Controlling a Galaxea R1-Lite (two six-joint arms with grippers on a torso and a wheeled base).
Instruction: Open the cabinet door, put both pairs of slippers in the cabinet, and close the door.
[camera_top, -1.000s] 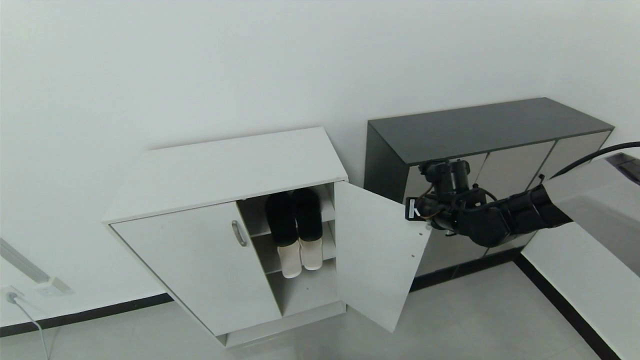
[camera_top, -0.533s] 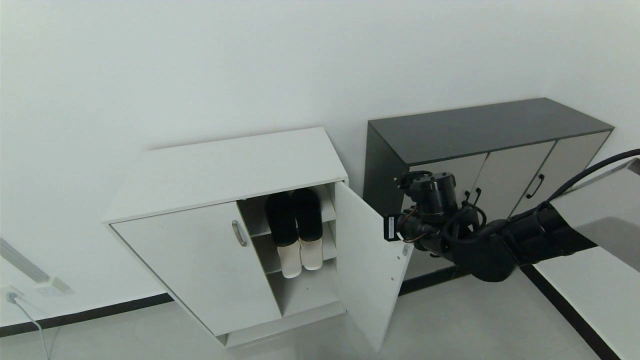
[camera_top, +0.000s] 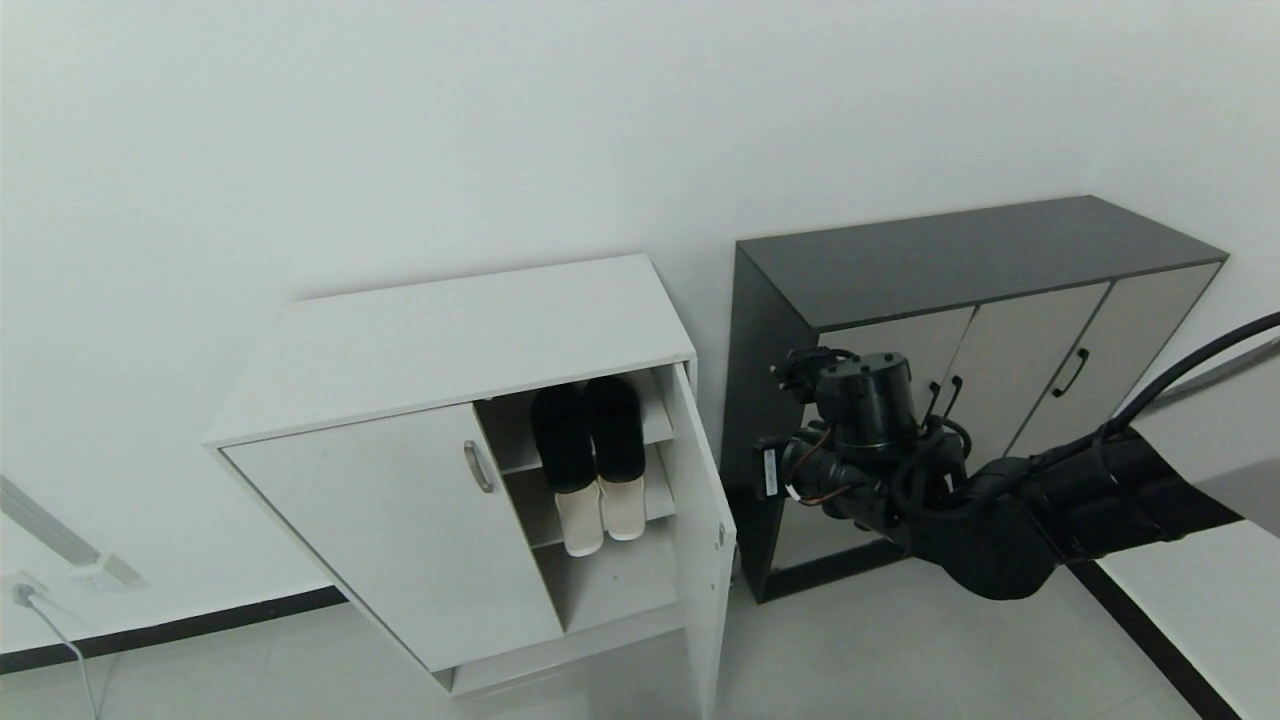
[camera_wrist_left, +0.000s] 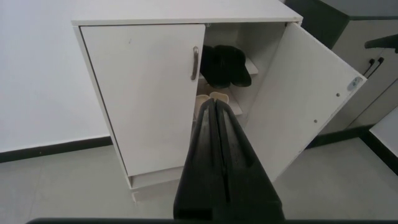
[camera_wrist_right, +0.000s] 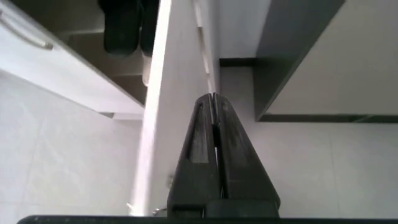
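The white cabinet (camera_top: 450, 340) stands against the wall, its left door (camera_top: 400, 530) closed and its right door (camera_top: 703, 520) standing out roughly square to the front. Inside, a black pair of slippers (camera_top: 588, 425) rests on the upper shelf, with a white pair (camera_top: 600, 515) just below it. My right gripper (camera_top: 775, 470) is shut, just off the door's outer face near its free edge; in the right wrist view its tips (camera_wrist_right: 213, 101) lie along the door (camera_wrist_right: 174, 93). My left gripper (camera_wrist_left: 214, 107) is shut and empty, held back in front of the cabinet (camera_wrist_left: 143, 74) opening.
A dark grey cabinet (camera_top: 960, 260) stands right beside the white one. A white counter (camera_top: 1200, 610) runs along the right edge. A wall socket with a cable (camera_top: 22, 595) sits low at the left. Bare tiled floor (camera_top: 900, 650) lies in front.
My right arm has moved left with the right door ahead of it. The door has swung from wide open to roughly square to the front.
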